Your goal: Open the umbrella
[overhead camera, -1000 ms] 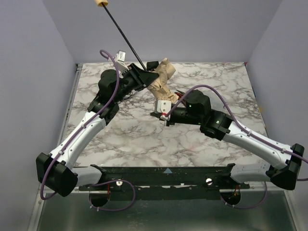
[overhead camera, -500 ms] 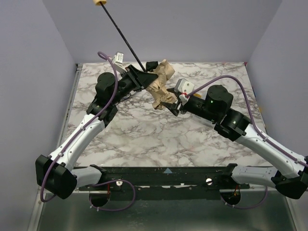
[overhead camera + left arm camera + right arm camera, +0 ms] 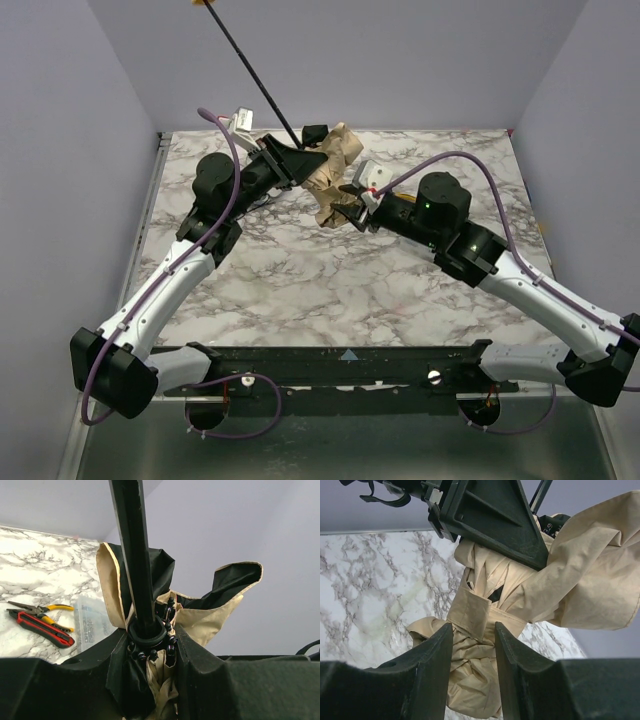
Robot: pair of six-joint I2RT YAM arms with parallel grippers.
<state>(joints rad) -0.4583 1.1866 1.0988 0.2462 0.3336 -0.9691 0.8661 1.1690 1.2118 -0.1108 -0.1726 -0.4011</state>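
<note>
The umbrella [image 3: 335, 178] is slanting over the table's [image 3: 300, 280] far side. The left gripper [image 3: 151, 642] jaws are clamping its shaft collar. The right gripper [image 3: 473, 637] jaws are straddling the strapped fabric (grip unclear). Only the left wrist view is clearly showing pliers [image 3: 39, 622].

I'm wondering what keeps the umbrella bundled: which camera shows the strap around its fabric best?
The right wrist view: the strap wraps the umbrella fabric close up, framed by the fingers of the right gripper. The top view shows only a small crumpled bundle; the left wrist view shows shaft and lining, no strap.
</note>
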